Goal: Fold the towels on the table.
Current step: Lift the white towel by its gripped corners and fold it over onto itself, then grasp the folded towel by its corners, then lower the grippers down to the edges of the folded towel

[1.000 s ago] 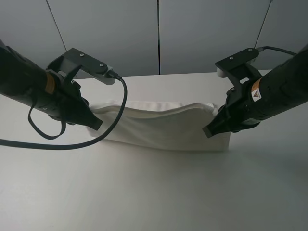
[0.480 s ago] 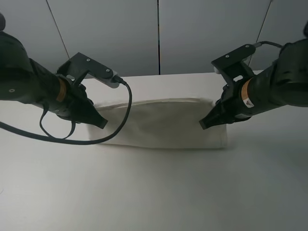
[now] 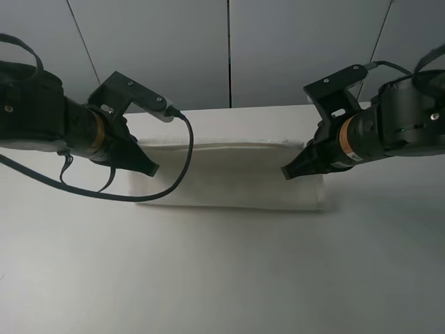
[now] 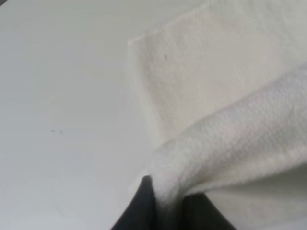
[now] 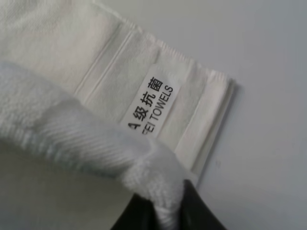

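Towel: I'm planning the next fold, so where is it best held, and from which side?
Probably at its two short ends, each arm from its own side. The towel lies as a long strip across the table, and the left gripper and right gripper each pinch an upper-layer edge there, which should keep it spread.

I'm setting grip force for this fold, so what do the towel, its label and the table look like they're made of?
The towel looks like white terry cloth, likely cotton: nubby looped pile, flat ribbed woven band. The label is a smooth white tag with dark print, material unclear. The table is a white matte top, perhaps laminate: no grain or glare.
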Controlling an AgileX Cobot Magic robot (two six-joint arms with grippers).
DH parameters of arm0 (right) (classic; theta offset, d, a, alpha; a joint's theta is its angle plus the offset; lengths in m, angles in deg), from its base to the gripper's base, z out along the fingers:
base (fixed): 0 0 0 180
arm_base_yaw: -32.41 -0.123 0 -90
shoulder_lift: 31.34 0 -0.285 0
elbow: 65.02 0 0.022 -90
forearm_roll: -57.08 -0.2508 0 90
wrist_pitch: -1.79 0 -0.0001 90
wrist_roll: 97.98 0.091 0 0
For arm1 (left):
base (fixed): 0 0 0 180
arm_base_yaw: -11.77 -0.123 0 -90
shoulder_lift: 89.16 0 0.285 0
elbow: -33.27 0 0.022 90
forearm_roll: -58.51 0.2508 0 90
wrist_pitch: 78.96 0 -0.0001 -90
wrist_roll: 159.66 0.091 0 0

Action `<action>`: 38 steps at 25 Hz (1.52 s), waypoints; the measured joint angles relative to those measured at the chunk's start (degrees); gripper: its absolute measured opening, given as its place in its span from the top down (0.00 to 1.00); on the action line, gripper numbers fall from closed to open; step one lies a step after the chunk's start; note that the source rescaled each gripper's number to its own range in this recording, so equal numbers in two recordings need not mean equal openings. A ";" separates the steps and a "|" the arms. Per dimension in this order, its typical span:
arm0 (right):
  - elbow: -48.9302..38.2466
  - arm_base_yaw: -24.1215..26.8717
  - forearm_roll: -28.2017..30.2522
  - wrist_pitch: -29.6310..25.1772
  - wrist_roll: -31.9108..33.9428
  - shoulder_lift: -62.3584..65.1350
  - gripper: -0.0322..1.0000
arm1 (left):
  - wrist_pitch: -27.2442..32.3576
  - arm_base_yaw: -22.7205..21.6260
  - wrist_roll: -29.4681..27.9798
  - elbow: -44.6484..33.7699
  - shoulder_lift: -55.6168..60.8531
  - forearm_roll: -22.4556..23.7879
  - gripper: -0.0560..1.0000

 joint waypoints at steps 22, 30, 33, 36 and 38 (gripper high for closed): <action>0.00 0.00 32.39 -6.11 43.15 -5.58 0.00 | 12.28 0.00 -34.34 0.00 -5.11 30.63 0.03; 0.48 2.15 29.88 3.84 43.67 -5.58 0.00 | -1.48 -2.13 -32.01 0.24 -5.11 22.85 0.03; 1.31 6.66 25.71 11.15 43.55 -5.58 0.00 | -7.43 -6.32 -22.87 1.54 -5.11 11.58 0.03; 2.24 10.31 24.87 16.29 43.34 -5.67 0.00 | -6.55 -9.72 -6.42 3.84 -5.11 -2.66 0.03; 2.81 11.25 25.16 17.77 43.34 -5.67 0.00 | -4.14 -11.35 6.95 6.12 -5.20 -14.51 0.03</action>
